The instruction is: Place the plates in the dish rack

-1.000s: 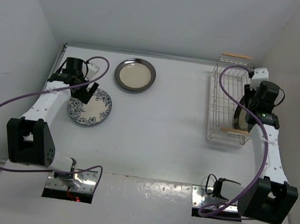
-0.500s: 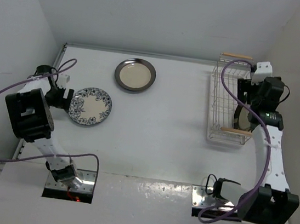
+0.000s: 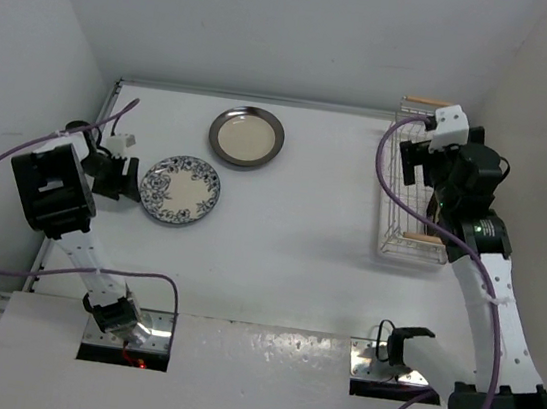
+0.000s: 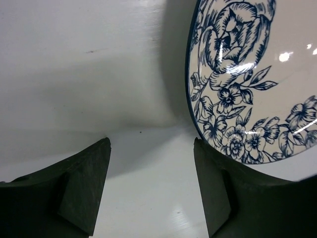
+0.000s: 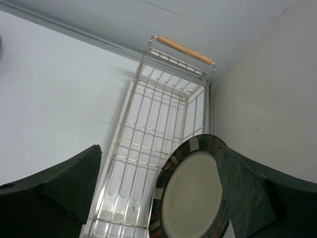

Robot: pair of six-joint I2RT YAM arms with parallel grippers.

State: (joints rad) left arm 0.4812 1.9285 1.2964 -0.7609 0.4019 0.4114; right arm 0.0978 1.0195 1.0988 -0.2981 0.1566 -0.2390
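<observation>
Blocked-rim plate [image 5: 193,198] stands in dish rack [image 5: 183,49] (right gripper [image 5: 158,163] and left gripper [image 4: 151,148] both agape).

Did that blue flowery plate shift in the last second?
Yes. The blue-and-white plate slid slightly right, nearer the dark-rimmed plate, which stayed put.
</observation>
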